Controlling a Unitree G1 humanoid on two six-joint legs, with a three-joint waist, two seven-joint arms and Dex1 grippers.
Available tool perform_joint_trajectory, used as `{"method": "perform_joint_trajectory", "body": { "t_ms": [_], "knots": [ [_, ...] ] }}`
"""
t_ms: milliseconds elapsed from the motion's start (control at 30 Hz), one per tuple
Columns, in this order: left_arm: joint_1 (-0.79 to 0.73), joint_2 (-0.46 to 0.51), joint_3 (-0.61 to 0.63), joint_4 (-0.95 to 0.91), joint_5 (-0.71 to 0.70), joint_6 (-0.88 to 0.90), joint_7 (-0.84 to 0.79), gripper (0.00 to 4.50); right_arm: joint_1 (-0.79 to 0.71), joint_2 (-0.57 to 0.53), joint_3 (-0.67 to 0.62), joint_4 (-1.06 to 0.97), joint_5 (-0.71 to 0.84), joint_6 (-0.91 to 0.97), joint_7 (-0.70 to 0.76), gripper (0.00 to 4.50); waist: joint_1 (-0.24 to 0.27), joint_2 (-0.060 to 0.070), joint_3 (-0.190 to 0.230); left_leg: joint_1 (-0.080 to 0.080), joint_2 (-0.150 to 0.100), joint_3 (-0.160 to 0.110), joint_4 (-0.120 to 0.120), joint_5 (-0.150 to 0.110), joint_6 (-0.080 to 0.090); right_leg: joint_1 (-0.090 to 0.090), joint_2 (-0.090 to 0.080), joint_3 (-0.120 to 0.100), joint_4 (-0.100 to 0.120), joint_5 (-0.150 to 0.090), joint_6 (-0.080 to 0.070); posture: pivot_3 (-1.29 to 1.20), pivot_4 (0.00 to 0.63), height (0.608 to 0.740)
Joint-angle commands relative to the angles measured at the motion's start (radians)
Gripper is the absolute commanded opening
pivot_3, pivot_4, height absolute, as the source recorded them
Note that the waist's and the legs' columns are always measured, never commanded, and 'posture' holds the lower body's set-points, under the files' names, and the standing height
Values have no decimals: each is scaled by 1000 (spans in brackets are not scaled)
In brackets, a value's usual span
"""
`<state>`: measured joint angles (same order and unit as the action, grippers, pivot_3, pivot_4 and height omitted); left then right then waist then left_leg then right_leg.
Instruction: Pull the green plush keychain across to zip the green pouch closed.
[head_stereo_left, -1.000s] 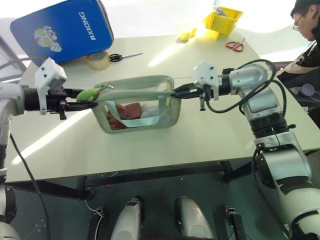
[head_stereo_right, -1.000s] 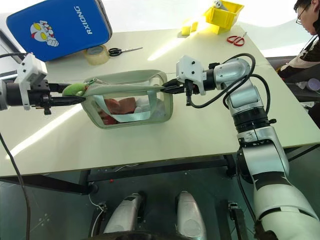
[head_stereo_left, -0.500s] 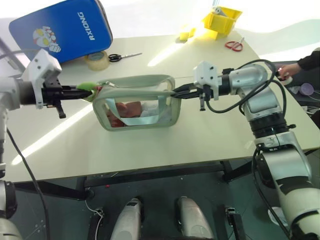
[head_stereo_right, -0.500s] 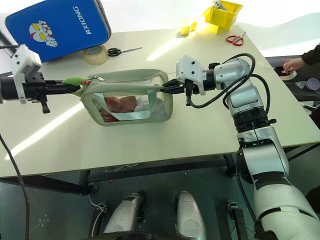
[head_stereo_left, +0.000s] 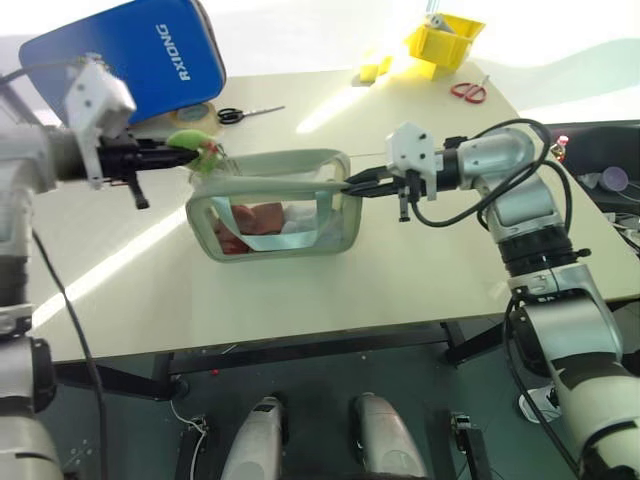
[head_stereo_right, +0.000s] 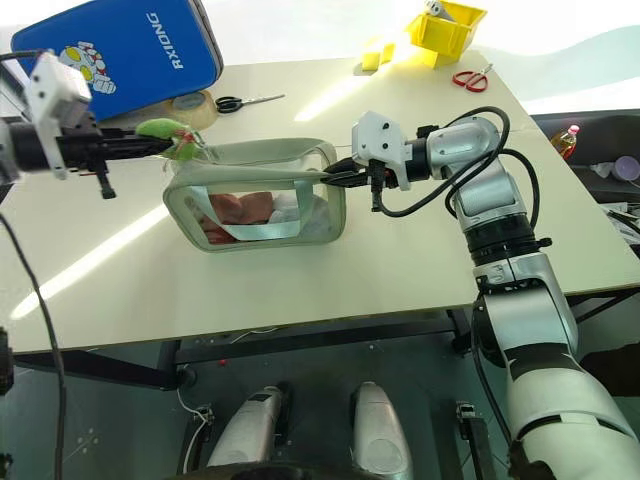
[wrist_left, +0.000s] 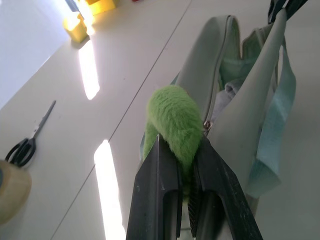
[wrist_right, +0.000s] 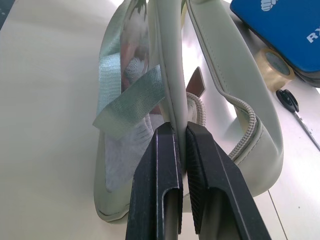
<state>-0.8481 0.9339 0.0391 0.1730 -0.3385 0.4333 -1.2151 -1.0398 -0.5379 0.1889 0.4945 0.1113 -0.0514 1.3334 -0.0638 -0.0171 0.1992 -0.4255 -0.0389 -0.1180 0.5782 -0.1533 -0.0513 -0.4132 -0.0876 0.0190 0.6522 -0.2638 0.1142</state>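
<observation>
Left pincer clamps keychain at pouch nine o'clock end; right pincer pinches three o'clock rim; zip open, whole pull left.

Left claw clamped on green plush keychain, raised above far-left corner of green pouch. Right claw pinched on pouch's opposite end rim, pointing toward left claw. Pouch on counter between both claws; red and pale items visible through clear side. Tape roll and black scissors beyond left claw, blue pad behind. Red scissors and yellow bin far beyond right claw.
</observation>
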Motion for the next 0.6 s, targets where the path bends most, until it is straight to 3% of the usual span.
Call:
{"method": "perform_joint_trajectory", "body": {
  "t_ms": [33,167,267,467,500,600],
  "knots": [
    [-42,-11,-20,-70,9,-24,-1,42,-29,6,-11,-12,2,-13,-6,0,-3,0,0,0,0,0,0,0,0,0,0,0,0,0,0,0,150,740],
    [-23,-19,-52,-98,22,-27,-18,42,-31,8,-12,-10,-1,-14,-8,0,-7,0,0,0,0,0,0,0,0,-1,0,0,2,0,0,0,150,740],
    [9,12,-58,-103,32,-40,-58,1062,-32,5,-15,-11,-2,-11,-9,0,-6,0,0,0,0,0,0,0,0,-1,0,0,3,0,0,0,150,740],
    [-35,42,-24,-39,61,-47,-31,4267,-35,1,-18,-6,-5,-11,-10,0,-5,0,0,0,0,0,0,0,0,-1,0,0,3,0,0,0,150,740],
    [-52,55,-11,-27,52,-32,-35,4474,-36,0,-18,-4,-6,-13,-10,0,-5,0,0,0,0,0,0,0,0,-1,0,0,3,0,0,0,150,740],
    [-72,97,26,-10,22,24,-47,4474,-39,-1,-19,2,-6,-16,-9,0,-7,0,0,0,0,0,0,0,0,-1,0,0,3,0,0,0,150,740]
  ]
}}
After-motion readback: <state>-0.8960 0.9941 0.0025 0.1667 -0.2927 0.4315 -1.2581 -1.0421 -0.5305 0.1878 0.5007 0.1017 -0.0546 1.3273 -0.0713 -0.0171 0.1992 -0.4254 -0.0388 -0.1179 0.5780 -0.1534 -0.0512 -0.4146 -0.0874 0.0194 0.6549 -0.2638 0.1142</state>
